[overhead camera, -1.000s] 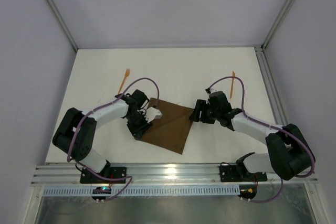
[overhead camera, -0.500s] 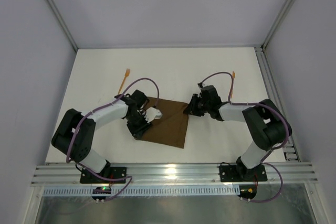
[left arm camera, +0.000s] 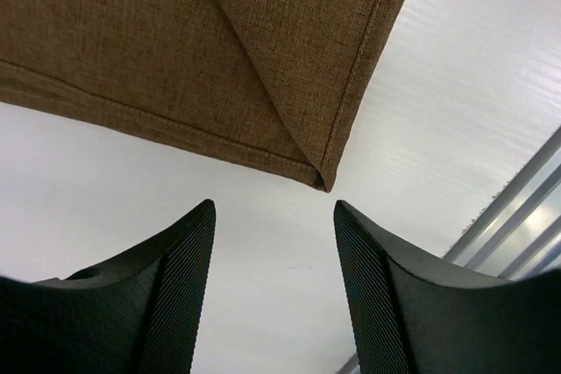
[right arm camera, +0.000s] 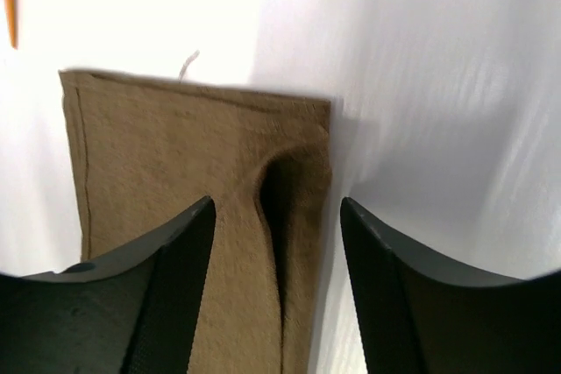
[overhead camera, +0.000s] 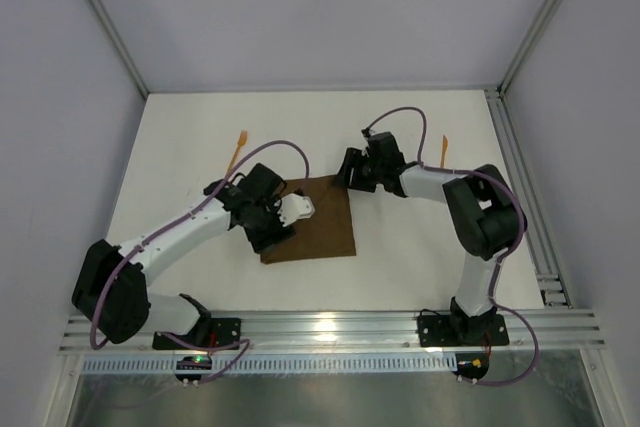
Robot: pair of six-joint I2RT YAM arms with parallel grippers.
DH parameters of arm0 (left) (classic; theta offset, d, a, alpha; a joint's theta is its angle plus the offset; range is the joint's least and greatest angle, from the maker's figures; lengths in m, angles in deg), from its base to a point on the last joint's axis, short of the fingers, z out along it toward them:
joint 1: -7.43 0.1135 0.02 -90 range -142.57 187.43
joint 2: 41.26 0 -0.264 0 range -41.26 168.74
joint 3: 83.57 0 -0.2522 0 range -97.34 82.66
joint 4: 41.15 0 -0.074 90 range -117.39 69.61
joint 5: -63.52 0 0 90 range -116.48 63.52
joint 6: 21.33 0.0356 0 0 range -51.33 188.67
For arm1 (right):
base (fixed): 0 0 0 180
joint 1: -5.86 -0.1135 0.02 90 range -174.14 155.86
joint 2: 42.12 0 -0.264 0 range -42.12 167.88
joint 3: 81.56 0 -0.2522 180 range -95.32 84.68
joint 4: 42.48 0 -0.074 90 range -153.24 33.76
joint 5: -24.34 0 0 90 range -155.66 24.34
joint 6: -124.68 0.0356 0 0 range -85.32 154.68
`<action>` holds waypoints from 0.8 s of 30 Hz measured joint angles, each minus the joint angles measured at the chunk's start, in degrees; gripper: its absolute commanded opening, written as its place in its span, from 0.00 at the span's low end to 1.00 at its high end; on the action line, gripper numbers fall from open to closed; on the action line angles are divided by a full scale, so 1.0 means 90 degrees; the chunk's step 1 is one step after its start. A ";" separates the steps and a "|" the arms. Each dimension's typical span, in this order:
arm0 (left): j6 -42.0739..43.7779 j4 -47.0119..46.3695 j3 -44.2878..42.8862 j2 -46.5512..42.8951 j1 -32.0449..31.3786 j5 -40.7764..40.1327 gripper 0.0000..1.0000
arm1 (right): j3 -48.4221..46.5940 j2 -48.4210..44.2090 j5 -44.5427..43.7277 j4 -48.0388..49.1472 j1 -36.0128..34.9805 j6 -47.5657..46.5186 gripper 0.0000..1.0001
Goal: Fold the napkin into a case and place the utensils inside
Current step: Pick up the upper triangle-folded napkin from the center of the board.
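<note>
1. The napkin (overhead camera: 322,229) now lies mid-table as a narrower rectangle; a second ago it spread as a diamond reaching further right.
2. The right arm (overhead camera: 470,209) has swung inward with its elbow folded. The right gripper (right arm camera: 276,203) is at the cloth's far right corner, jaws apart over a pucker, grasping nothing.
3. The left arm (overhead camera: 170,237) stretches further out. The left gripper (left arm camera: 273,212) is released, with a napkin corner just beyond its tips.

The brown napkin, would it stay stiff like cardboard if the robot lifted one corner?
Probably not. The napkin has a soft raised wrinkle near its edge, so it likely droops. It lies in thin flat folded layers, so it's probably light. Its rough weave may keep it from slipping.
</note>
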 measured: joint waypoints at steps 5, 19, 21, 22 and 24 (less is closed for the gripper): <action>0.0049 -0.0430 0.0221 -0.0063 -0.1127 -0.0957 0.62 | 0.0255 -0.0430 0.0002 -0.0534 0.0044 -0.0231 0.69; 0.0605 -0.1955 0.1472 0.0503 -0.2773 -0.2858 0.61 | 0.2480 -0.3208 0.0265 -0.1353 0.0061 -0.0423 0.70; 0.0670 -0.2074 0.1472 0.0678 -0.2781 -0.3058 0.59 | 0.2484 -0.3240 0.0379 -0.1353 0.0061 -0.0459 0.70; 0.0678 -0.2147 0.1474 0.0719 -0.2786 -0.3155 0.58 | 0.2487 -0.3252 0.0425 -0.1355 0.0061 -0.0464 0.70; 0.0680 -0.2324 0.1479 0.0828 -0.2793 -0.3390 0.49 | 0.2509 -0.3298 0.0525 -0.1355 0.0061 -0.0461 0.70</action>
